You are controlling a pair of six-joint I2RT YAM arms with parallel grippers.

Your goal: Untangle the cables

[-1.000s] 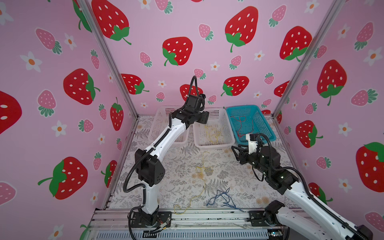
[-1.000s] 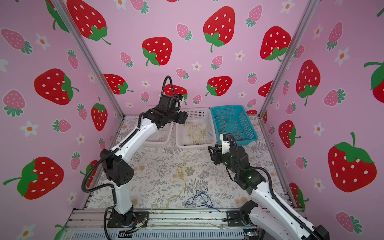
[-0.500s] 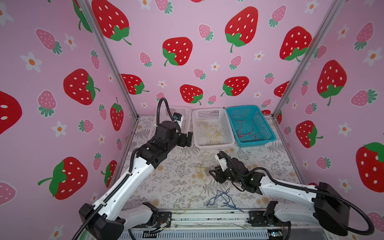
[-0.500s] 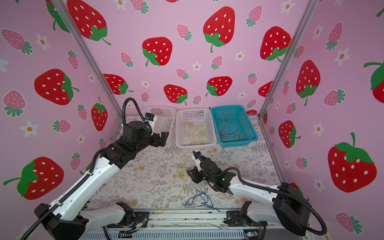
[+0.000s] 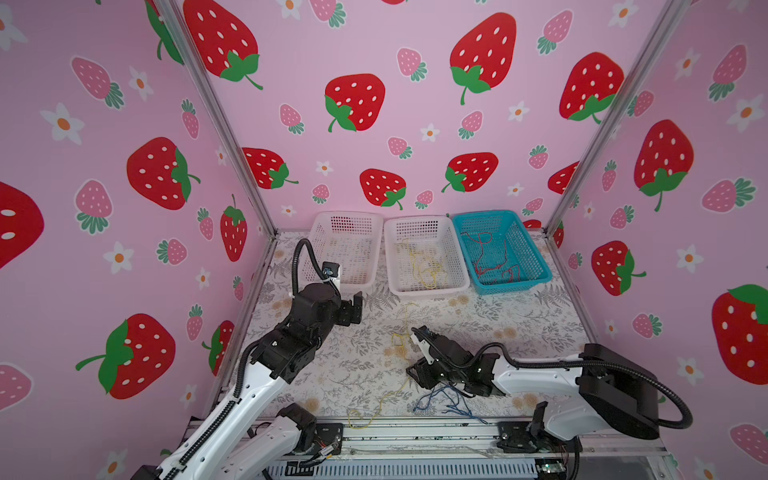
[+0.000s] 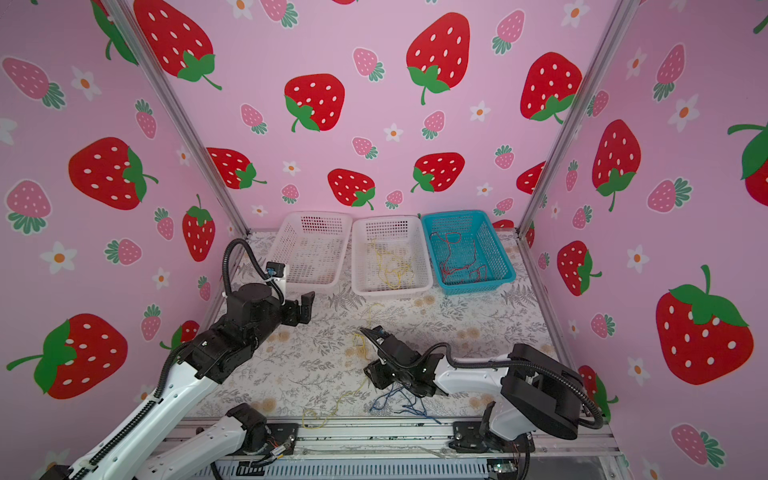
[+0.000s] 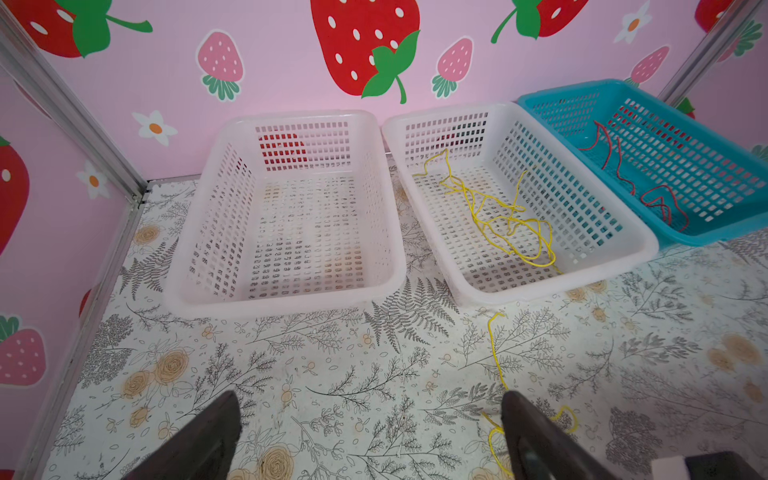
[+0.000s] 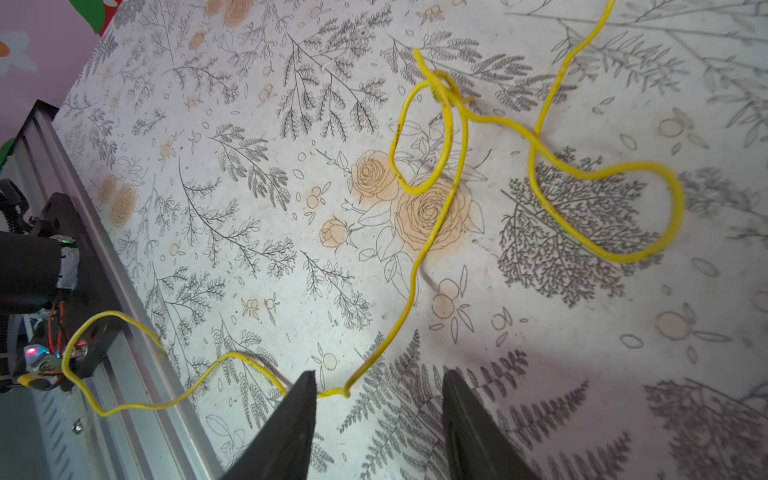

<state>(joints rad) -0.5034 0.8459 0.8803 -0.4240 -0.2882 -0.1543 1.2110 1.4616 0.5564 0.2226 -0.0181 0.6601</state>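
**Here, two cables on the table, two colours in the baskets**

Leftmost, the left arm (image 5: 291, 353) hangs above the table (image 5: 519, 324), in front of the left white basket (image 5: 348, 215). Its jaws stand wide open and grip nothing. In the left wrist view we see flowered table between the two fingers (image 7: 212, 444), and a bit of yellow cable beside the right one.

Next along the back wall stands the middle white basket (image 5: 432, 293), with a yellow tangle (image 5: 424, 270) lying on its floor.

A loose yellow cable (image 8: 680, 208) begins just in front of that basket. It runs toward us across the table, loops and crosses over itself near the middle, and ends in a loop on the front rail (image 5: 415, 428).

The right arm (image 5: 536, 374) reaches in low from the right, and its jaws point at this cable. They are partly open and hold nothing, since bare table shows between them in the right wrist view. There the cable passes right at the tip of one finger (image 8: 291, 428), and we cannot tell whether they touch.

A dark blue cable (image 5: 446, 401) lies in a loose heap near the front edge. It sits just right of the yellow cable's lower stretch and is partly hidden under the right arm's wrist.

Rightmost, in the back corner, is the blue basket (image 5: 505, 287), with a red cable (image 7: 610, 145) inside it.
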